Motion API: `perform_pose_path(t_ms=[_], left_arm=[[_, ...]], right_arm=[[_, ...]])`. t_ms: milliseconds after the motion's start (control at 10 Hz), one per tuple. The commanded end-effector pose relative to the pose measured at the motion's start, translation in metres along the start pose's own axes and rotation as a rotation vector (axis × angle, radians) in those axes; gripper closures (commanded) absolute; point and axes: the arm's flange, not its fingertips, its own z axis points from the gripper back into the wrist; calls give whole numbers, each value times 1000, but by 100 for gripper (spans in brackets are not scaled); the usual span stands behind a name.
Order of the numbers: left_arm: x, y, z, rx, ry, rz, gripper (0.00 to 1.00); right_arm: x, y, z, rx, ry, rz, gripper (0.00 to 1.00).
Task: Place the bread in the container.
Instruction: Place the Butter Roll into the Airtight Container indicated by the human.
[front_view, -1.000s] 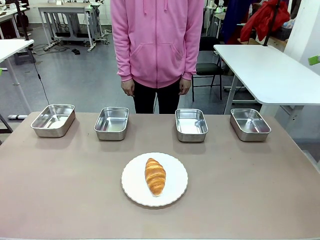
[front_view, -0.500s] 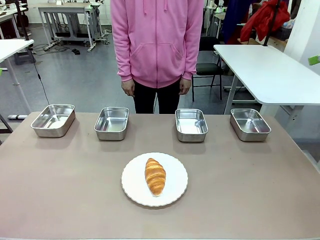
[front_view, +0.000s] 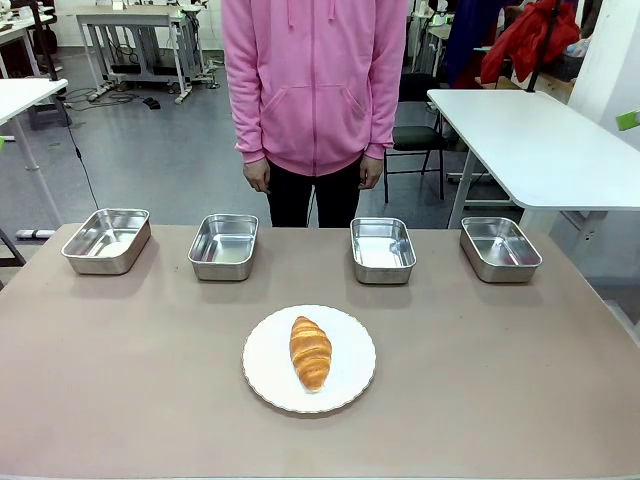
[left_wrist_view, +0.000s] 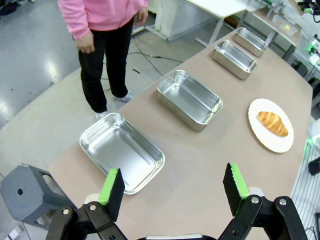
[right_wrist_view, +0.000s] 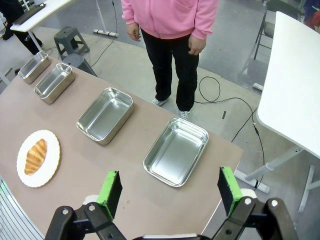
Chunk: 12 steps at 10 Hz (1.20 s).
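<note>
The bread (front_view: 310, 352) lies on the white plate (front_view: 262, 375) at the near middle of the surface (front_view: 500, 380), unmoved over the past second. The four steel pans (front_view: 223, 245) beyond it sit empty. The left gripper (left_wrist_view: 173, 186) and right gripper (right_wrist_view: 170, 186) hover high, fingers spread apart, so the placing appears not yet begun.

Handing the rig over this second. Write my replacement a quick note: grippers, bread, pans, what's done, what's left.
Left gripper: open, empty, raised clear of the table.
Right gripper: open, empty, raised too.
Bread: on the white plate, near side, centre.
Pans, all empty, rowed along the far edge: far-left pan, inner-left pan, inner-right pan, far-right pan.
Person stands behind them, hands down.
Done: nothing. Left: grasp the bread, set it in a pan; which one isn't indicated.
</note>
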Motion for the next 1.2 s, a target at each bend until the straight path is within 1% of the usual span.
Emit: perform_pose_path(t_ms=[0,1100], left_arm=[[-2,0,0,-1,3,-15,0],[-2,0,0,-1,3,-15,0]], right_arm=[[0,-1,-1,12,-17,10,0],[0,-1,-1,12,-17,10,0]])
